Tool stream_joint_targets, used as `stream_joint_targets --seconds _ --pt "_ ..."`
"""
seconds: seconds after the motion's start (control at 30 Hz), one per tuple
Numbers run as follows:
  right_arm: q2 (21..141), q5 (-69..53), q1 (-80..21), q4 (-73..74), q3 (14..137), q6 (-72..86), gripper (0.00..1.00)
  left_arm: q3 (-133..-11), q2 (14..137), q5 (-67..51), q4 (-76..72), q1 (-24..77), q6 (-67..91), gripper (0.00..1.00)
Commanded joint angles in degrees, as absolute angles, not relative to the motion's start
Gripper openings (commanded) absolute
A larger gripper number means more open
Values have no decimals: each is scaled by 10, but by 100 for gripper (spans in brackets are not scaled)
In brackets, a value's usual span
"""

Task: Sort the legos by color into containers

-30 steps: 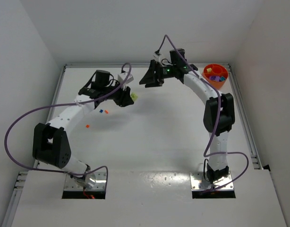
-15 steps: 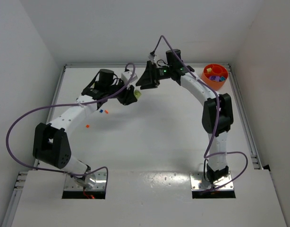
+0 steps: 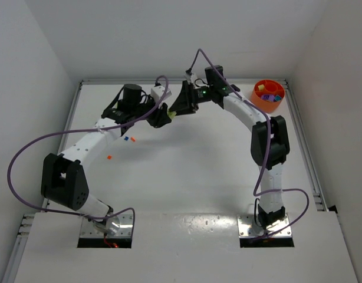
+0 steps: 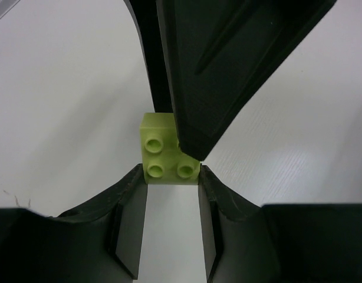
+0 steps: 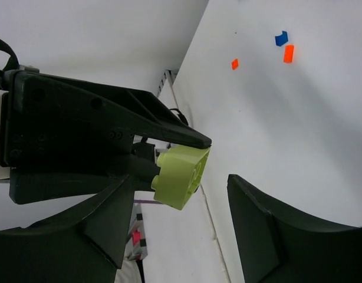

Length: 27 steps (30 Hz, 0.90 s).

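Note:
A pale yellow-green lego (image 4: 163,150) is pinched between the fingertips of my left gripper (image 4: 172,174), held above the table at the back middle (image 3: 171,112). My right gripper (image 5: 180,183) is open, one finger on each side of that same lego (image 5: 178,177). A gap shows on the right side; the left finger is close to the studs. One right finger (image 4: 228,59) crosses the left wrist view above the brick. Three small legos lie on the table: a blue one (image 3: 126,139) and two orange ones (image 3: 132,139) (image 3: 108,157). The orange container (image 3: 268,94) stands at the back right.
The orange bowl holds several coloured bits, purple and yellow among them. White walls close the table at the back and both sides. Purple cables loop off both arms. The loose bricks also show in the right wrist view, blue (image 5: 280,38) and orange (image 5: 289,53).
My right gripper has moved left to meet the left one, and its jaws have narrowed around the yellow-green lego. My left gripper shifted slightly up and right with the brick.

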<state>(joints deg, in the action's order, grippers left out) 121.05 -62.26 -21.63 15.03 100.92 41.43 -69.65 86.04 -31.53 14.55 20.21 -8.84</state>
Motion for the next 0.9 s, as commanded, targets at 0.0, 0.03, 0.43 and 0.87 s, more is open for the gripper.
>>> stream_joint_targets --seconds 0.0,0.03,0.43,0.87 --pt "1215 -646 -228 130 1015 408 64 -719 856 -308 114 208 -88 30" --pt "1220 -646 -234 130 1015 408 64 -724 862 -303 114 208 -88 30" --pt "1231 -641 -244 130 1033 408 40 -730 867 -314 114 208 -83 30" --pt "1218 -541 -211 206 1081 306 0 -708 845 -328 150 208 -89 67"
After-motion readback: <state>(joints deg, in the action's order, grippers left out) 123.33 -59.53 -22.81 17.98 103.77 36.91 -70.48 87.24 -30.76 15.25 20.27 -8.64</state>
